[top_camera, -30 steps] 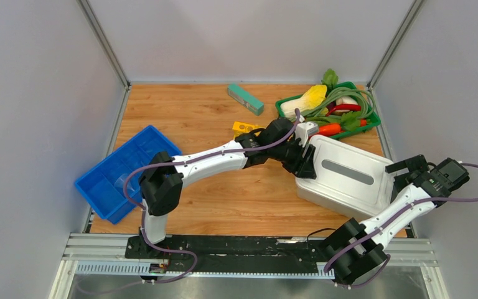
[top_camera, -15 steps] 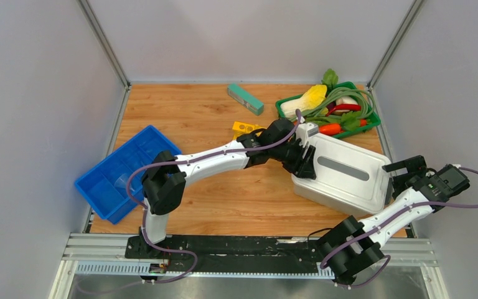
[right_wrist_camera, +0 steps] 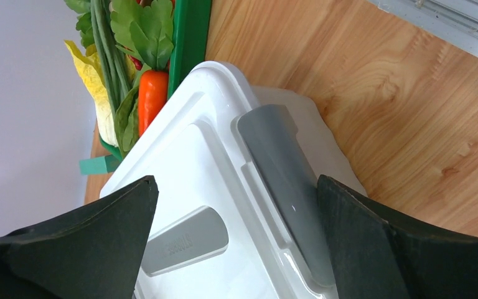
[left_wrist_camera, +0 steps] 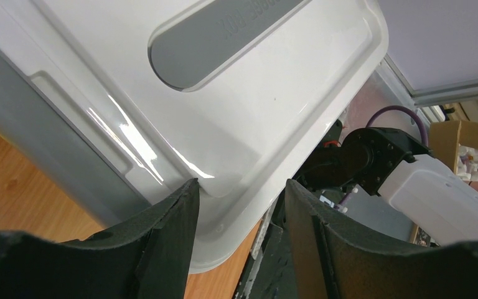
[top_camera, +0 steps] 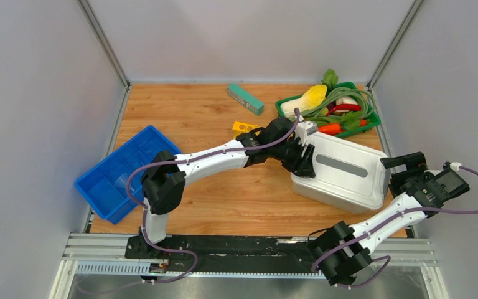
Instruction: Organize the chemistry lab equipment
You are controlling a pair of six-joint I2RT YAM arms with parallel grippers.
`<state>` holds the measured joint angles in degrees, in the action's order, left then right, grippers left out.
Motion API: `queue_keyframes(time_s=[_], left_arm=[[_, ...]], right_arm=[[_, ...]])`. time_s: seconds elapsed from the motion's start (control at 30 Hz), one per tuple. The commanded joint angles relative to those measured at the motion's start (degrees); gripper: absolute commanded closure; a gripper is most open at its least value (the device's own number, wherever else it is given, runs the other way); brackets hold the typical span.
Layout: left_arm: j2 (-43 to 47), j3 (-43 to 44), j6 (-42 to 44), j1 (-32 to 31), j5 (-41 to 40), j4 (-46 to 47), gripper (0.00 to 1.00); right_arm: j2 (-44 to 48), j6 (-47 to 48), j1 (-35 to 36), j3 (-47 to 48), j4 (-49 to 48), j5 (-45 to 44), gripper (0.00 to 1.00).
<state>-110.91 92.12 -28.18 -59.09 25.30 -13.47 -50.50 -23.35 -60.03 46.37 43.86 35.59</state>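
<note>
So as far as I can tell this one's barely started. The only lab piece I can actually spot is the yellow holed rack (top_camera: 244,128), lying on the bench (top_camera: 224,193) half hidden behind the left arm. No glass tubes, funnel, bowl or tongs out in the open. The blue tray (top_camera: 143,146) on the left might have something clear in one compartment, too faint to call. My guess is the rest sits inside the big white box (top_camera: 342,180), which has its lid (top_camera: 348,156) on, so opening that looks like the step in hand and pretty much all the sorting is left.

Left gripper (left_wrist_camera: 239,187) is spread partway, with the lid's corner rim sitting between the fingers. Can't tell if it's touching, and it's not pinching anything. Right gripper (right_wrist_camera: 236,187) is spread wide at the other end of the box, lined up on the grey latch (right_wrist_camera: 280,187), nothing held either.

Green veg basket (right_wrist_camera: 190,37) and teal block (top_camera: 245,99) are at the back, not part of this
</note>
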Motion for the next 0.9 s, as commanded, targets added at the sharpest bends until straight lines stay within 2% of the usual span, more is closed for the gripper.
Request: queue_keyframes(time_s=[0.0, 0.1, 0.33, 0.73, 0.87], left_arm=[[-1.94, -0.36, 1.03, -0.59, -0.52, -0.15, 0.39], [-2.11, -1.06, 0.59, -0.59, -0.25, 0.64, 0.39], [-2.82, -0.97, -0.2, -0.59, 0.45, 1.7, 0.39], [-3.52, -1.15, -1.17, -0.59, 1.24, 2.93, 0.39], [-3.61, -0.97, -1.43, -0.68, 1.42, 2.93, 0.39]], right_arm=[[1.46, -4.68, 0.88, -2.59, 3.17, 9.14, 0.0], [1.89, -4.86, 0.97, -4.18, 2.29, 9.5, 0.0], [1.55, -0.47, 3.07, -2.07, 7.29, 0.71, 0.01], [1.37, 0.59, 7.29, -1.81, 8.35, -3.95, 0.3], [1.45, 0.5, 8.26, -1.46, 8.7, -5.62, 0.44]])
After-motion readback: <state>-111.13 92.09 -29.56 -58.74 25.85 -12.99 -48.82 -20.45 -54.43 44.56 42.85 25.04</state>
